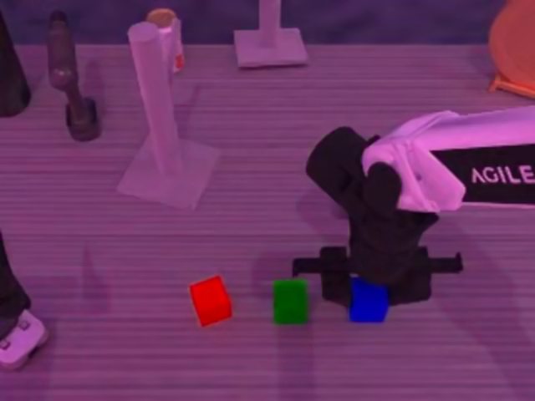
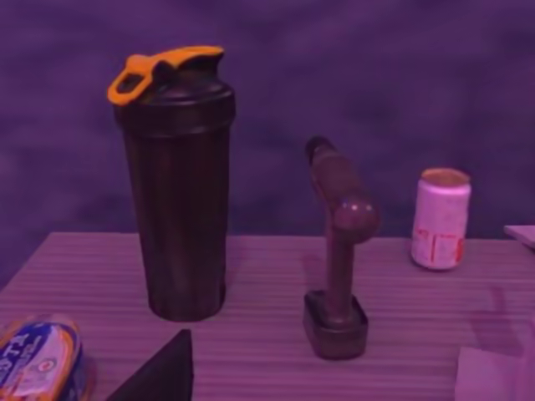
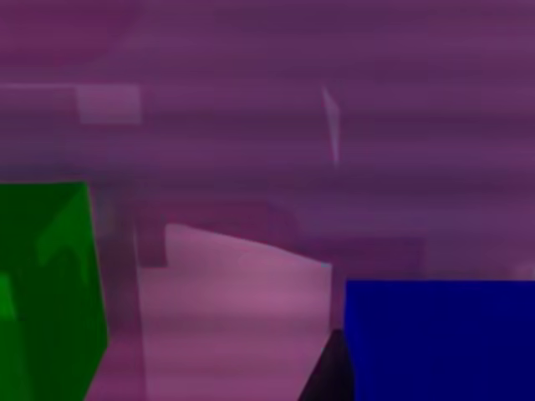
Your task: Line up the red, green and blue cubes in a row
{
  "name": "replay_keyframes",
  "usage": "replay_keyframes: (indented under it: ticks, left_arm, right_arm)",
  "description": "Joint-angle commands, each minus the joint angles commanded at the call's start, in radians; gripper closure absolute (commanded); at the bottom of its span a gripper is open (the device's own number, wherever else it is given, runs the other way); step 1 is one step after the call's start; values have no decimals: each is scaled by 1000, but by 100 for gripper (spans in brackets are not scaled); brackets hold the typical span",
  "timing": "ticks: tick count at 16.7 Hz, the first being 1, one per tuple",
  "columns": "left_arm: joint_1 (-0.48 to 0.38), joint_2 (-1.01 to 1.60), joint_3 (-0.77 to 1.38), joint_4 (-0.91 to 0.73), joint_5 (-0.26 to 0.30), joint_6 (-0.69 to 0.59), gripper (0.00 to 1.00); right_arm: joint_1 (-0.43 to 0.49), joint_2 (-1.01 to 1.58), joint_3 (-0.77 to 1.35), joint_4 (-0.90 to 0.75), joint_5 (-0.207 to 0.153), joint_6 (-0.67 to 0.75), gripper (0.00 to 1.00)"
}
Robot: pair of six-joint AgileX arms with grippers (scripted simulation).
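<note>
- Right pincer (image 1: 368, 288), seen from the top view, hangs low over the bench (image 1: 251, 225) right of centre, its black body directly above the blue cube (image 1: 368, 301); whether its fingers grip the cube or stand clear I cannot tell.
- Same view: the three cubes sit near the front edge, roughly in a row. The red cube (image 1: 211, 301) is leftmost and slightly turned, the green cube (image 1: 290, 302) sits square in the middle, and the blue one is at the right. All are plain, unmarked and of equal size.
- Left arm (image 1: 12, 317) rests at the far left edge.
- Left wrist view: a dark shaker bottle (image 2: 177, 192) with an orange lid, a drill-like tool (image 2: 337, 251) and a can (image 2: 440, 219) stand on the bench.
- Right wrist view: the green cube (image 3: 46, 292) and blue cube (image 3: 439, 338) fill the lower corners, apart, bench between them.
</note>
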Motion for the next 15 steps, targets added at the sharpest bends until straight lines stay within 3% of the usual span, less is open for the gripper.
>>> replay_keyframes:
  ticks: [13, 15]
  left_arm:
    - [0, 0, 0, 0, 0, 0, 0]
    - [0, 0, 0, 0, 0, 0, 0]
  right_arm:
    - [0, 0, 0, 0, 0, 0, 2]
    - [0, 0, 0, 0, 0, 0, 0]
